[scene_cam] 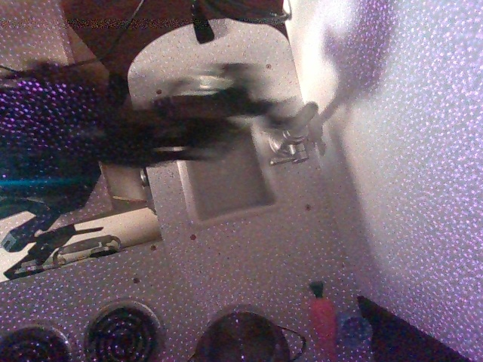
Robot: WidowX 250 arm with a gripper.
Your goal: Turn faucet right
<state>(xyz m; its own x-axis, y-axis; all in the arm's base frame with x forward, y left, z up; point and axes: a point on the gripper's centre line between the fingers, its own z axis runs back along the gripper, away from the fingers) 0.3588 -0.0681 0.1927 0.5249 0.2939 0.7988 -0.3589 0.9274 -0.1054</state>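
Reaching across the sink (226,188) toward the faucet (296,139); that is how we read the step in hand, an approach with no turn begun; the arm is a dark smear from the left of the picture, and the gripper (253,105) at its far end is too blurred for us to say whether its jaws stand wide, narrow or closed on anything.

The faucet sits just beyond the gripper's tip, at the far edge of the basin against the wall (392,151); its base and small side lever show clearly, but most of the arched spout is hidden behind the blur, so we cannot tell whether the gripper touches it or stops just short.

Below the gripper, well apart: two burners (121,332), a pot (241,339), an orange carrot-like toy (323,317).

Next move, in our judgement: settle the tip against one side of the spout, then push it round to the right; contact must be low enough on the arch not to slip over it.
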